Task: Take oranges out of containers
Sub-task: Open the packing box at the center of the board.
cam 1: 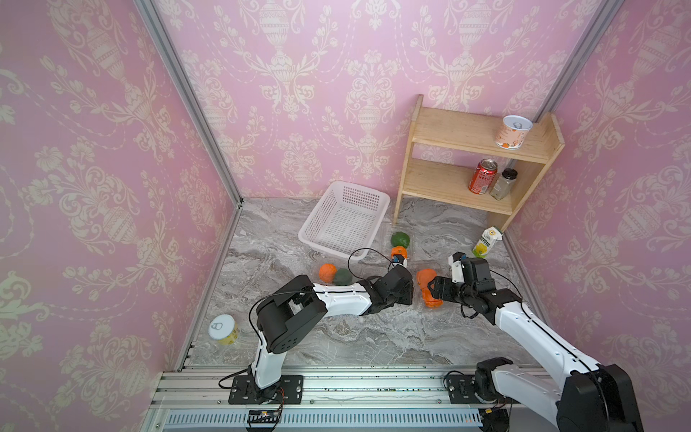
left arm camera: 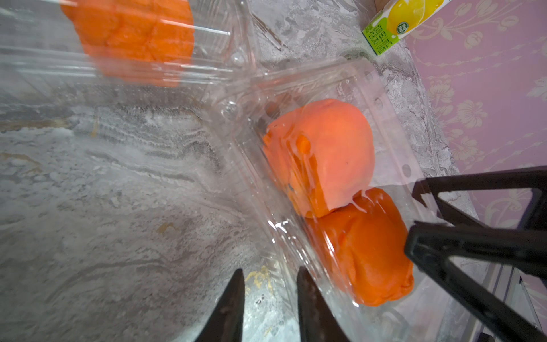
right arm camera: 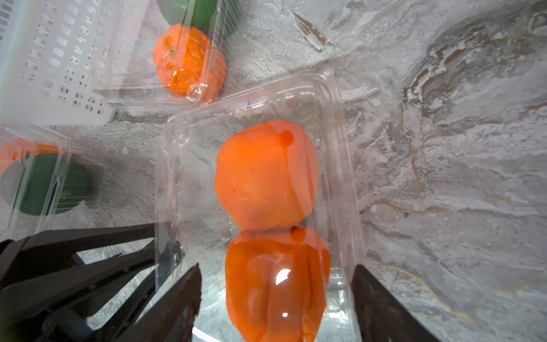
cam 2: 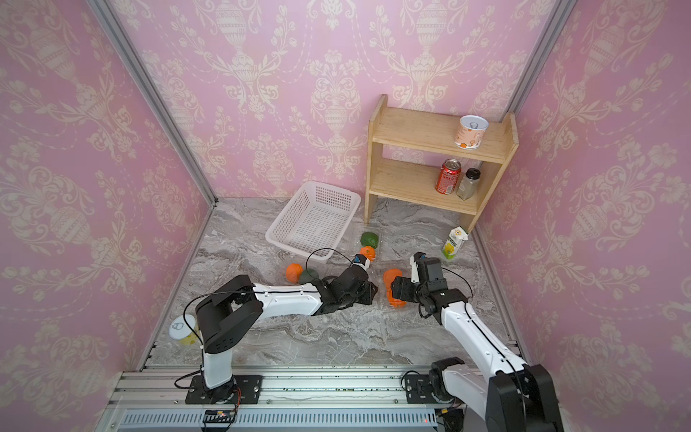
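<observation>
**Operator:** What lies before you, biggest first?

**Robot:** The grey marble table (cam 1: 336,336). A wooden shelf (cam 1: 448,131) stands in its far right corner, and a white basket (cam 1: 344,224) sits just left of that.

**Operator:** And the containers?

**Robot:** There are three clear ones. The near tray (right arm camera: 183,177) sits between my two wrists. The far tray (right arm camera: 142,86) lies just beside the basket. The left tray (right arm camera: 63,148) is near my left forearm.

**Operator:** Where are the oranges?

**Robot:** All four are inside trays. Two lie end to end, touching, in the near tray: the paler orange (right arm camera: 266,174) and the deeper orange (right arm camera: 275,302). The far tray holds a third orange (right arm camera: 189,62) beside a green fruit (right arm camera: 204,9). The left tray holds a fourth orange (cam 1: 327,272) touching a second green fruit (cam 1: 342,277).

**Operator:** Your jaws?

**Robot:** My right gripper (right arm camera: 276,266) is spread wide, with a finger on either side of the deeper orange and a gap showing on both sides — nothing grasped. My left gripper (left arm camera: 269,278) is drawn in to a narrow slit at the near tray's rim — whether plastic is pinched there, I cannot tell.
</observation>
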You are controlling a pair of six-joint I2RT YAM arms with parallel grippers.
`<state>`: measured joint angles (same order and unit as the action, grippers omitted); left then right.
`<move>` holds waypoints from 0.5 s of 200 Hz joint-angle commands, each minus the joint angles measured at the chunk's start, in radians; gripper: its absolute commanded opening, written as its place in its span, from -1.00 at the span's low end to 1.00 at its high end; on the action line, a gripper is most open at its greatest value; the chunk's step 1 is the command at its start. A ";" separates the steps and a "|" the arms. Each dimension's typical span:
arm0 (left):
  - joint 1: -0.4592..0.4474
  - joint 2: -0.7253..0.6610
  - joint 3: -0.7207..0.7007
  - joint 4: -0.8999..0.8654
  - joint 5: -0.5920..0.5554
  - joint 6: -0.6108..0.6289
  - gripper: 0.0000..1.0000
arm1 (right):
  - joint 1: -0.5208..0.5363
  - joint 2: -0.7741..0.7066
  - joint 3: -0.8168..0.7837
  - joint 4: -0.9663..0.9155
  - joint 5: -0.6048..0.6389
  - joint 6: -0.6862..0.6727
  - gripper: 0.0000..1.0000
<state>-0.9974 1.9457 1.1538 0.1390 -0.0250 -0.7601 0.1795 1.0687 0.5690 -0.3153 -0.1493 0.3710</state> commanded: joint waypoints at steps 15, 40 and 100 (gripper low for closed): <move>0.004 0.065 -0.006 -0.040 0.006 -0.003 -0.28 | 0.015 -0.001 -0.041 -0.044 -0.047 0.028 0.61; 0.007 0.074 0.022 -0.054 0.014 0.006 -0.24 | 0.014 -0.003 -0.049 -0.038 -0.048 0.032 0.61; 0.011 0.087 0.035 -0.042 0.030 0.001 -0.13 | 0.015 0.001 -0.054 -0.030 -0.053 0.033 0.61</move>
<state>-0.9787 1.9770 1.1835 0.1551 -0.0246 -0.7609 0.1791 1.0622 0.5541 -0.2920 -0.1333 0.3706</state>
